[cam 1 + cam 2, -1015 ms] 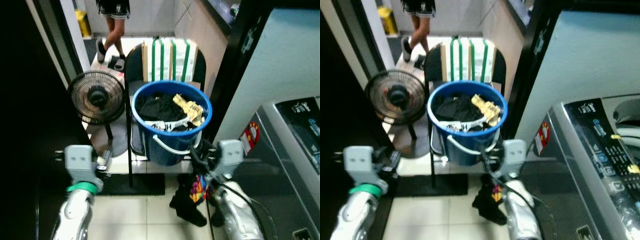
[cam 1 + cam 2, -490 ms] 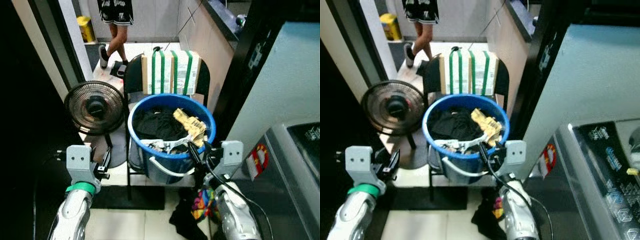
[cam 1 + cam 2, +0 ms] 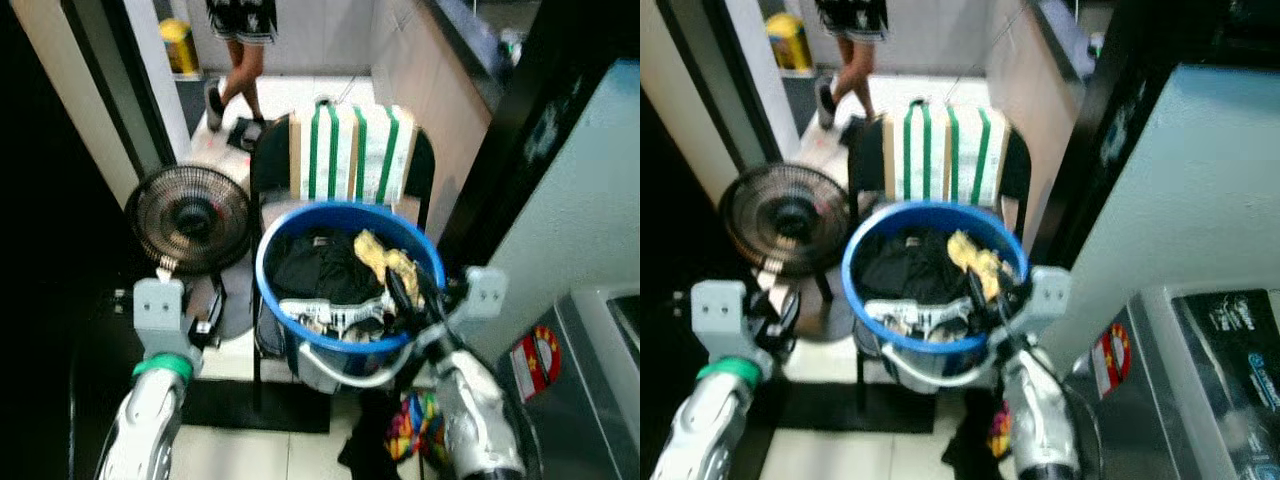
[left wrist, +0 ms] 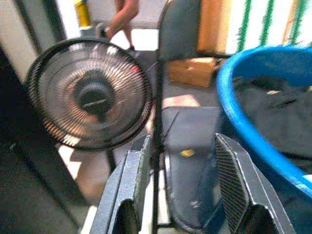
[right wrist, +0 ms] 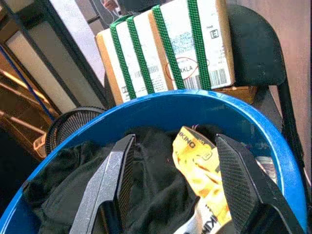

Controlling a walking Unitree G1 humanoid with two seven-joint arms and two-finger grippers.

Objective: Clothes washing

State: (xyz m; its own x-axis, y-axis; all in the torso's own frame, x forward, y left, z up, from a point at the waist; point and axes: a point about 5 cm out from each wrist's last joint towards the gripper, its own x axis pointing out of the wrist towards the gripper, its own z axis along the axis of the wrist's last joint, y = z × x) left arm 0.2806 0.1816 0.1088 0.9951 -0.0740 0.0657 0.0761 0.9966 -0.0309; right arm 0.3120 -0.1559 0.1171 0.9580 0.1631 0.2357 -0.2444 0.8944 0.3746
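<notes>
A blue bucket (image 3: 262,285) stands on a black chair (image 3: 272,150) in front of me. It holds black clothes (image 3: 315,268), a yellow garment (image 3: 385,258) and a white-and-black piece (image 3: 335,315). My right gripper (image 3: 410,295) hovers open over the bucket's right rim, and its wrist view has the yellow garment (image 5: 195,161) between the fingers (image 5: 117,170), untouched. My left gripper (image 3: 212,312) is open, low beside the chair's left side, with a thin chair bar (image 4: 157,112) close to one finger. A colourful garment (image 3: 405,425) lies on the floor under my right arm.
A small black fan (image 3: 190,218) stands left of the chair. A cardboard box with green straps (image 3: 350,150) leans on the chair back. The washing machine (image 3: 1210,380) is at the lower right. A person's legs (image 3: 240,50) are in the far doorway. Dark wall on the left.
My right gripper has moved forward from the bucket's near right side to over its right rim. The left gripper lifted slightly. The camera view has shifted.
</notes>
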